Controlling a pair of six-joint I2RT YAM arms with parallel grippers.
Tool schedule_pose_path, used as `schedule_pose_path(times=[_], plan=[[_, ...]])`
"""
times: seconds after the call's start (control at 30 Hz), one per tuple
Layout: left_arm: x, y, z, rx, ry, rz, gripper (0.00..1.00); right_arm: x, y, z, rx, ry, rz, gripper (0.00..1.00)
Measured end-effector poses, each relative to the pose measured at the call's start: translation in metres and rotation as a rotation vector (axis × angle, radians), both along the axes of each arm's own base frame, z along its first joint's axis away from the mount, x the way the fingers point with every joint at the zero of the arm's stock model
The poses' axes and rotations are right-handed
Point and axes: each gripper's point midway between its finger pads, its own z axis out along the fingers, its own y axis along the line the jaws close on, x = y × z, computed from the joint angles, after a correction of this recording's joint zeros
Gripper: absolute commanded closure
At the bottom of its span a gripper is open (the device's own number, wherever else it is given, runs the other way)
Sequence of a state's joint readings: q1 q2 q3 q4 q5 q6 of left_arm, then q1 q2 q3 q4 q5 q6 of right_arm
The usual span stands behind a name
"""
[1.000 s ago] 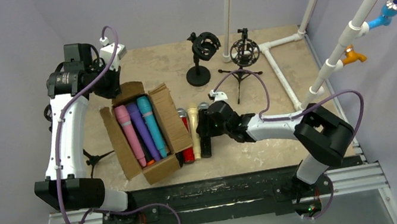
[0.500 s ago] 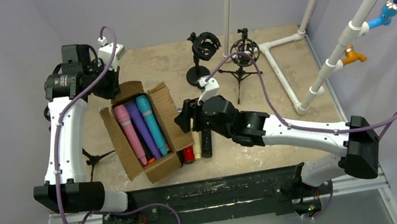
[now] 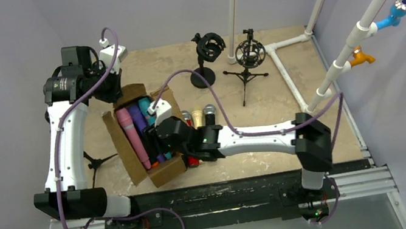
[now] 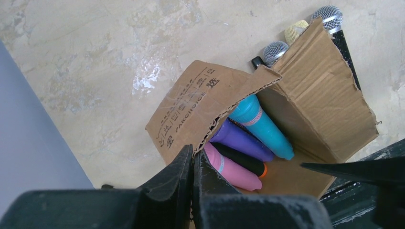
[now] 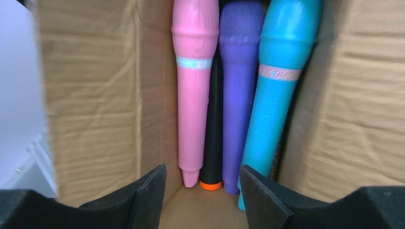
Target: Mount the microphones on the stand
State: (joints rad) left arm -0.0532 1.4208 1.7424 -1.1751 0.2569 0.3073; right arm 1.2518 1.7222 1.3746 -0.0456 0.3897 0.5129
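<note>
The right fingers (image 5: 149,193) are open with nothing between them. They sit at the near end of the cardboard box (image 5: 90,95), looking in. From them, four microphones lie toward 12 o'clock, side by side. Their long bodies run from 6 to 12, tails by the fingers and heads far away. From 9 to 3 come the pink microphone (image 5: 193,95), a thin black microphone (image 5: 213,143) with an orange tip, the purple microphone (image 5: 239,95) and the blue microphone (image 5: 274,105). They look smooth and round, so I think they could slip. The right arm is the nearer one. The left fingers (image 4: 177,174) are closed at the box's far flap (image 4: 191,109); I cannot tell if they pinch it. The round-foot stand (image 3: 202,59) and the tripod stand (image 3: 250,58) wait empty on the surface (image 3: 180,63), at about 2 o'clock from the box.
</note>
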Motion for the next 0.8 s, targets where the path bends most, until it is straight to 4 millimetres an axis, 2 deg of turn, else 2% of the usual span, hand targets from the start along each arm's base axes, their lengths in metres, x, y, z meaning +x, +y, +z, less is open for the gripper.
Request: schedule_pose_path(times=[0.13,0.2,0.3,0.57,0.8], plan=[[-0.001,0.0,0.001,-0.001,-0.002,-0.001,1.0,0.006,0.029,-0.038,-0.069,0.013,0.034,0.4],[-0.002,0.0,0.002,-0.001,-0.005,-0.001,1.0,0.007,0.039,-0.05,-0.088,0.017,0.05,0.4],[-0.002,0.0,0.003,-0.001,-0.007,0.0,1.0,0.011,0.054,-0.054,-0.087,0.011,0.064,0.41],[-0.004,0.0,0.006,-0.001,-0.019,0.0,1.0,0.023,0.083,-0.046,-0.05,-0.024,0.067,0.44],[-0.006,0.001,0.007,0.001,-0.023,0.002,1.0,0.04,0.087,-0.071,-0.085,-0.029,0.003,0.46]])
